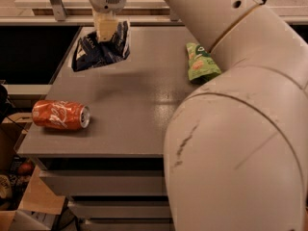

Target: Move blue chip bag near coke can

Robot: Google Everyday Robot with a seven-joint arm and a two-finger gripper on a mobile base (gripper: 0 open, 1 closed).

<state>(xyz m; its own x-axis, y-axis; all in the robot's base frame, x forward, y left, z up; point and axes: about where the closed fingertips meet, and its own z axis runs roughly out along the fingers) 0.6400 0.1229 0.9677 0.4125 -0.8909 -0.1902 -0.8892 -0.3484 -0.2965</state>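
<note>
Navy-blue crumpled foil chip bag with white markings [96,52] is pinched at its top by the robot's white two-finger hand [106,32], fingers closed on it, over the far-left part of the flat grey surface [139,105]. Red-orange aluminium coke can with white script [60,115] lies on its side near the front-left edge, silver end facing right, well apart from the chip bag. Light green snack pouch [201,61] lies at the far right, just beside the big white robot arm [231,143].
</note>
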